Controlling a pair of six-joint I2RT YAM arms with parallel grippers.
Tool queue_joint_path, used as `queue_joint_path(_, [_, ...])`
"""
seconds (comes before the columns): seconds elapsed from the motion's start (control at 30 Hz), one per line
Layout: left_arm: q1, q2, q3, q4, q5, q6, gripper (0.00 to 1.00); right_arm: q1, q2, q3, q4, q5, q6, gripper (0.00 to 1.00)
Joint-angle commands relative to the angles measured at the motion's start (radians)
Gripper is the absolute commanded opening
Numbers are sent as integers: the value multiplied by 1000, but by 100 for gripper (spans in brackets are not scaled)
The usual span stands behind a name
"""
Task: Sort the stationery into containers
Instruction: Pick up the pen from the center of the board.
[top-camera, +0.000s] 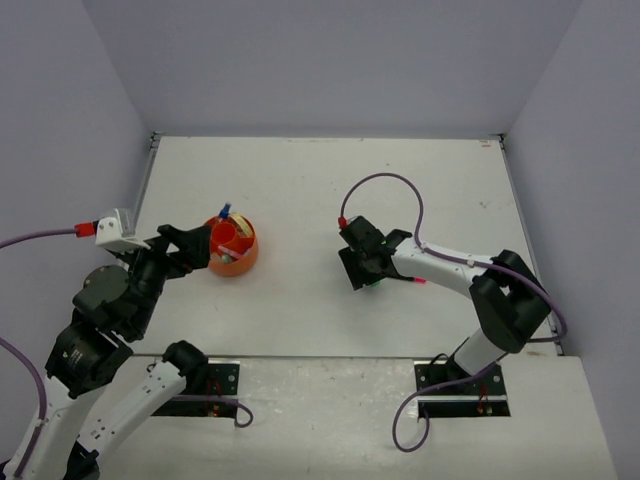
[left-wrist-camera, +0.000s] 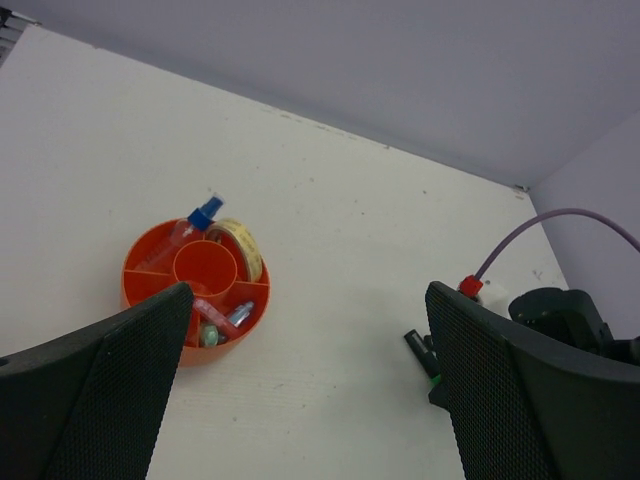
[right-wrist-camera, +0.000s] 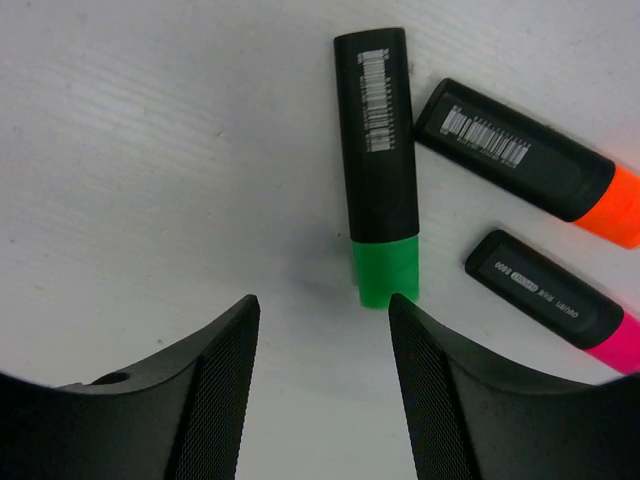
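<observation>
The round orange tub (top-camera: 240, 264) stands left of centre; in the left wrist view (left-wrist-camera: 128, 285) it holds a blue-capped bottle (left-wrist-camera: 203, 216), a tan band ring (left-wrist-camera: 240, 248), and pink, green and blue bars (left-wrist-camera: 215, 318) in its compartments. My left gripper (top-camera: 200, 250) hovers at the tub's near-left side, open and empty (left-wrist-camera: 310, 400). Three black highlighters lie on the table under my right gripper (top-camera: 358, 262): green-ended (right-wrist-camera: 378, 160), orange-ended (right-wrist-camera: 520, 155) and pink-ended (right-wrist-camera: 550, 295). The right gripper (right-wrist-camera: 322, 305) is open and empty, low over the table, its right fingertip beside the green end.
White table (top-camera: 300, 180) with grey walls on the left, back and right. The right arm's purple cable (top-camera: 395, 180) loops above the right gripper. The green-ended highlighter also shows in the left wrist view (left-wrist-camera: 420, 352).
</observation>
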Motion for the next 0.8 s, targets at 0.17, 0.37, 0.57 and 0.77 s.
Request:
queue_joint_path(0.17, [4, -29, -56, -59, 30, 76, 100, -96, 93, 108, -9, -28, -63, 52])
queue_joint_path(0.37, [4, -38, -63, -61, 32, 84, 100, -98, 168, 133, -50, -67, -73, 49])
queue_joint_path(0.57, [4, -18, -85, -18, 149, 62, 100, -98, 241, 167, -77, -166, -105, 32])
queue_joint_path(0.77, [3, 40, -146, 87, 322, -6, 100, -62, 139, 152, -39, -200, -121, 0])
